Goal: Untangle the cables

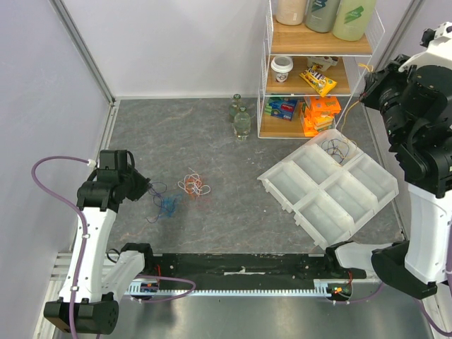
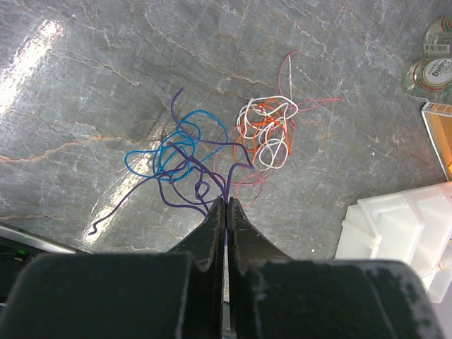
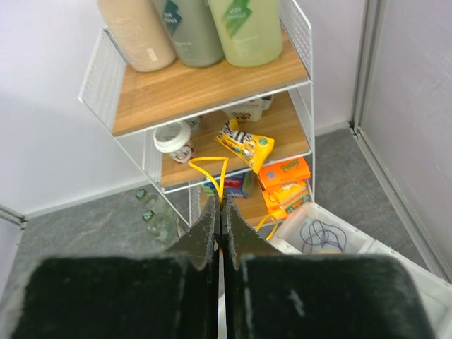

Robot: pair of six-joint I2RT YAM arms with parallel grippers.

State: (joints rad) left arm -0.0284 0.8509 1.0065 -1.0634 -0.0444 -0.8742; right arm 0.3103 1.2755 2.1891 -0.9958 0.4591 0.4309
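Observation:
A blue and purple tangle of cables (image 1: pixel 166 203) lies on the grey table left of centre, with an orange, white and red tangle (image 1: pixel 194 186) just right of it. My left gripper (image 1: pixel 145 189) is shut on a purple cable (image 2: pixel 185 191) that runs up into the blue loops (image 2: pixel 176 152); the orange and white bundle (image 2: pixel 265 131) lies beyond. My right gripper (image 3: pixel 220 200) is raised beside the shelf and shut on a yellow cable (image 3: pixel 208 166), which loops above the fingertips and hangs down toward the tray. The yellow cable (image 1: pixel 365 68) shows faintly in the top view too.
A white compartment tray (image 1: pixel 282 185) lies tilted at the right, with a dark cable (image 3: pixel 318 233) coiled in its far compartment. A wire shelf (image 1: pixel 318 46) holds bottles, a cup and snack packs. Two glass bottles (image 1: pixel 241 120) stand by it. A black rail (image 1: pixel 240 272) runs along the near edge.

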